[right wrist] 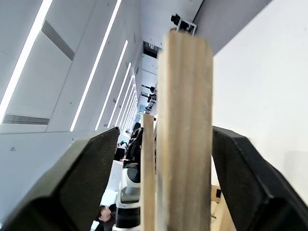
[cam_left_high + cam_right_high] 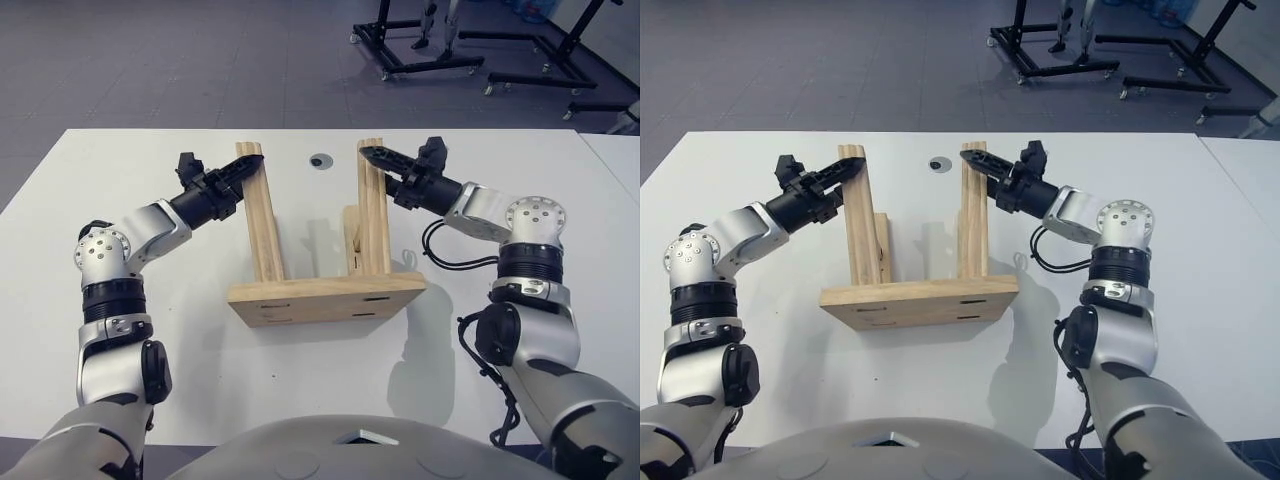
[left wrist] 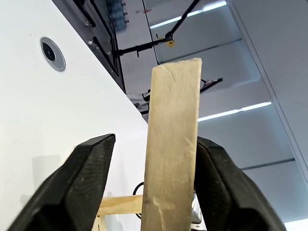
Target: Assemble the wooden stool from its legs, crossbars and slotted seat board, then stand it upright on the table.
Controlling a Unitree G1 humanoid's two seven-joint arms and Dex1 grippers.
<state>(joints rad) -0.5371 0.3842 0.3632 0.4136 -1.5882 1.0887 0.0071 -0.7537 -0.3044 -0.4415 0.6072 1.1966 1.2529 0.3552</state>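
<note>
1. The white table [image 2: 120, 180] carries the wooden stool [image 2: 325, 298], near the middle between the two arms.
2. The stool lies on its side. The slotted seat board [image 2: 920, 300] stands on edge on the table at the near side. Its near face shows dark slots.
3. Two legs run level from the board: the left leg [image 2: 265, 225] and the right leg [image 2: 372, 210]. A shorter wooden piece [image 2: 351, 240] sits just beside the right leg, low down.
4. The left gripper [image 2: 248, 160] is at the far end of the left leg. Its fingers [image 3: 86, 183] are spread and straddle the leg end; one side shows a clear gap.
5. The right gripper [image 2: 372, 153] is at the far end of the right leg. Its fingers [image 1: 91, 178] are likewise spread around the wood, not pinching it.
6. A round grommet [image 2: 321, 160] is set in the table between the leg ends.
7. Black wheeled stands [image 2: 430, 50] are on the floor beyond the table.
</note>
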